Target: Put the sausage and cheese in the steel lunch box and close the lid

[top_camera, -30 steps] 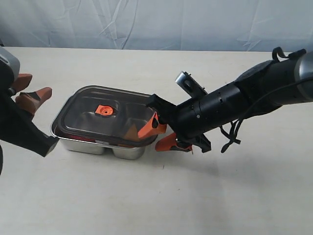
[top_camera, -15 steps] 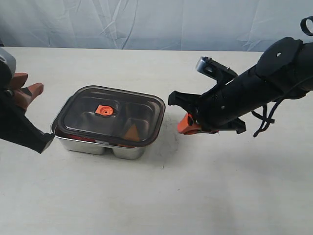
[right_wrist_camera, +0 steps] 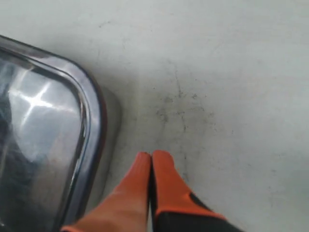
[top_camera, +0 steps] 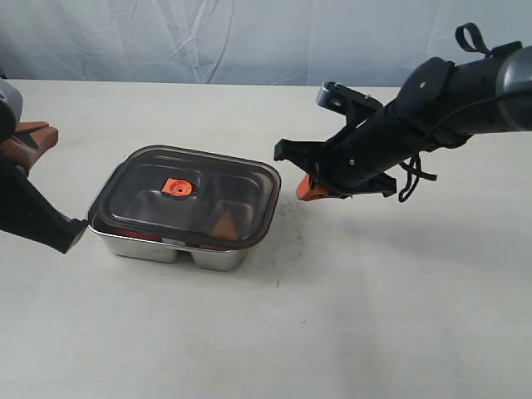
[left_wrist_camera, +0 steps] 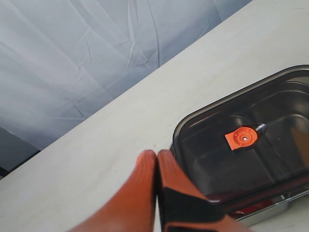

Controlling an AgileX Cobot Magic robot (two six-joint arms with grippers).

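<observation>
The steel lunch box (top_camera: 166,248) sits left of centre on the table with the dark translucent lid (top_camera: 145,174) lying on top, its orange valve (top_camera: 176,187) in the middle. Through the lid the cheese (top_camera: 223,224) shows as an orange wedge in the right compartment. I cannot make out the sausage under the lid. My left gripper (top_camera: 35,138) is shut and empty, left of the box and apart from it; its tips (left_wrist_camera: 157,155) sit beside the lid (left_wrist_camera: 270,121). My right gripper (top_camera: 306,191) is shut and empty, just right of the box, near the lid's corner (right_wrist_camera: 91,121).
The box stands on a cream tabletop (top_camera: 332,316). A blue-grey cloth backdrop (top_camera: 249,41) hangs behind the far edge. The right arm's black body and cables (top_camera: 399,133) stretch over the table's right half.
My right gripper let go at the box's right end, drew back to the right and shut. My left gripper also shut and pulled slightly away to the left. The lid stays on the box.
</observation>
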